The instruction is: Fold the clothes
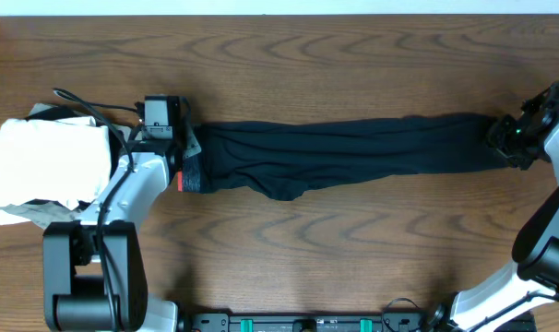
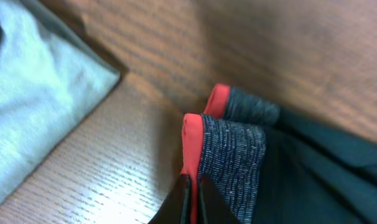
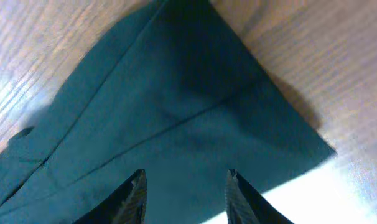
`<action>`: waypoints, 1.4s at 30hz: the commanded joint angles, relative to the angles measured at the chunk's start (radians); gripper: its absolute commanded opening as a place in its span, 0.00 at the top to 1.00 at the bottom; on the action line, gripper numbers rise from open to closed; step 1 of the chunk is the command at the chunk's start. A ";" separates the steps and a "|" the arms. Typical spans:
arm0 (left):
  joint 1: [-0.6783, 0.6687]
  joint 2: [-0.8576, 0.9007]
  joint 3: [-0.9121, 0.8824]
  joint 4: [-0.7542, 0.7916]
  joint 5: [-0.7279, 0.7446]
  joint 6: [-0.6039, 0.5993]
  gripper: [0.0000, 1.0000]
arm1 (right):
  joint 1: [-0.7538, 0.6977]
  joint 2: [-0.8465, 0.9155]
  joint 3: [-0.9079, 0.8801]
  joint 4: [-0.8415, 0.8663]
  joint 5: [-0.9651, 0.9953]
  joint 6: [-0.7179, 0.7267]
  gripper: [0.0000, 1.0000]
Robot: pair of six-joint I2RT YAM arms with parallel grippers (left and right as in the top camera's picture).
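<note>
The clothes, long black leggings, lie stretched left to right across the wooden table. Their grey waistband with coral-red trim is at the left end. My left gripper is shut on that red-trimmed waistband edge, its fingertips pinching the fabric. My right gripper hovers over the leg ends at the far right. It is open, its fingertips apart above the dark fabric, with nothing held between them.
A white folded garment lies at the left edge on top of another folded piece, just beside the left arm. It shows pale grey in the left wrist view. Both arm bases stand at the front edge.
</note>
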 commanded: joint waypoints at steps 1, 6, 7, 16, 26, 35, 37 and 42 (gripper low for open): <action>0.003 0.047 -0.015 -0.004 -0.023 -0.010 0.94 | 0.001 0.020 0.010 0.039 0.010 -0.034 0.55; 0.003 0.102 -0.017 0.001 -0.023 -0.010 0.94 | -0.002 0.029 0.010 0.090 0.132 -0.042 0.41; 0.003 0.108 -0.017 0.002 -0.023 -0.010 0.94 | -0.004 0.029 0.010 0.093 0.142 -0.047 0.41; 0.003 0.119 -0.017 0.046 -0.023 -0.009 0.86 | -0.018 0.095 0.010 0.139 0.132 -0.170 0.34; 0.003 0.121 -0.017 0.109 -0.023 -0.010 0.73 | -0.019 0.203 0.010 0.170 0.101 -0.206 0.31; 0.003 0.159 -0.017 0.109 -0.023 -0.010 0.73 | -0.016 0.237 0.010 0.211 -0.098 -0.265 0.30; 0.003 0.164 -0.017 0.109 -0.023 -0.010 0.73 | -0.014 0.237 0.010 0.211 -0.126 -0.270 0.32; 0.003 0.166 -0.017 0.109 -0.023 -0.010 0.73 | -0.014 0.237 0.010 0.199 -0.198 -0.311 0.37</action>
